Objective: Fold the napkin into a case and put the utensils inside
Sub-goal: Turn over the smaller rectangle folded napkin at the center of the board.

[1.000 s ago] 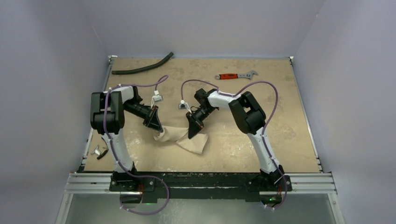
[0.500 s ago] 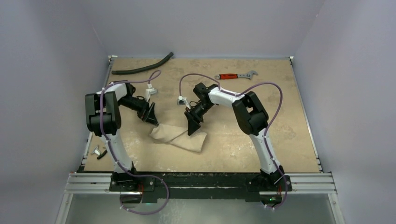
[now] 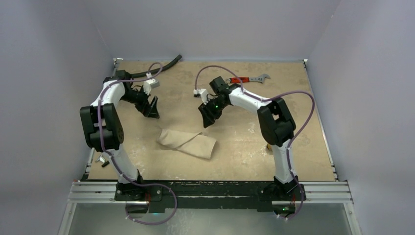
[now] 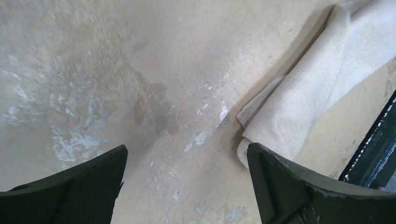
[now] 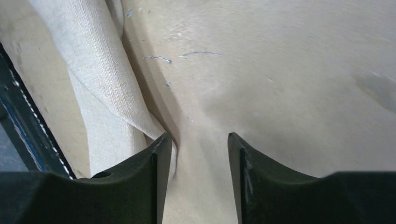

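Observation:
The napkin [image 3: 186, 143] lies on the table as a folded beige band, slanting from upper left to lower right. It fills the upper right of the left wrist view [image 4: 317, 84] and the left side of the right wrist view [image 5: 98, 93]. My left gripper [image 3: 151, 111] hangs open above the table behind the napkin's left end, with only bare table between its jaws [image 4: 187, 158]. My right gripper [image 3: 208, 117] is open too, behind the napkin's right end and holding nothing [image 5: 200, 140]. Of the utensils, only a small gold glint [image 3: 268, 145] shows beside the right arm.
A red-handled wrench [image 3: 247, 79] lies at the back right and a curved black hose [image 3: 147, 71] at the back left. A small pale object [image 3: 102, 159] sits at the table's left edge. A dark rail [image 4: 373, 149] runs along the near edge.
Both grippers have opened and let go of the napkin, then lifted and drawn back toward the far side. The napkin has settled flat on the table.

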`<act>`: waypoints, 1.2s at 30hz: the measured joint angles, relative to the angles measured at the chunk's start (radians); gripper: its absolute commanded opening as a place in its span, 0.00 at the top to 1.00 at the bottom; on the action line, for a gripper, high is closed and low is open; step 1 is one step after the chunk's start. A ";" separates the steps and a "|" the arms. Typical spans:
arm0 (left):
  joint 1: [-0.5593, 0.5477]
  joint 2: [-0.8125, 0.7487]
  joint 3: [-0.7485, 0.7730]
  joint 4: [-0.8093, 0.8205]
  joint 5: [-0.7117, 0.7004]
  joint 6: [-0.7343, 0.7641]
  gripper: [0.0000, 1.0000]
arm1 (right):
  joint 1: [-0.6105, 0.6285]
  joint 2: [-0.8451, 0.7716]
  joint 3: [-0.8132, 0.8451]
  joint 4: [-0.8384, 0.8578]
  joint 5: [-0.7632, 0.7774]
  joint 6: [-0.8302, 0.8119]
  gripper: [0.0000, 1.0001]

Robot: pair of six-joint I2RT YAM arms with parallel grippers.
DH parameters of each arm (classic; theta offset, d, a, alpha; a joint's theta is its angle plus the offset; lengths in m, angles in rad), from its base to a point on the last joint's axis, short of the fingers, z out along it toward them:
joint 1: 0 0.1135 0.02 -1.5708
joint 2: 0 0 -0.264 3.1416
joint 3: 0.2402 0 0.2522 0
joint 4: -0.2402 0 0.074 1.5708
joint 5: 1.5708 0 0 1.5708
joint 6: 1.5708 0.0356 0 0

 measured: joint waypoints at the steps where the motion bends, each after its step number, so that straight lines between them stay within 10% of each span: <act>1: -0.003 -0.020 0.008 -0.010 0.005 0.001 0.03 | -0.011 -0.024 -0.019 0.023 0.011 0.023 0.64; 7: -0.084 -0.139 0.013 -0.051 0.058 0.011 0.20 | -0.029 -0.232 -0.193 0.275 -0.010 0.229 1.00; 14: -0.124 -0.109 0.004 -0.284 0.134 0.248 0.78 | 0.106 -0.325 -0.570 0.935 -0.205 0.695 1.00; 21: -0.126 -0.052 -0.112 -0.354 0.116 0.420 0.84 | 0.172 -0.108 -0.595 1.237 -0.265 0.949 1.00; 36: -0.279 -0.069 -0.142 -0.372 0.112 0.585 0.82 | 0.157 0.045 -0.445 1.110 -0.231 0.883 1.00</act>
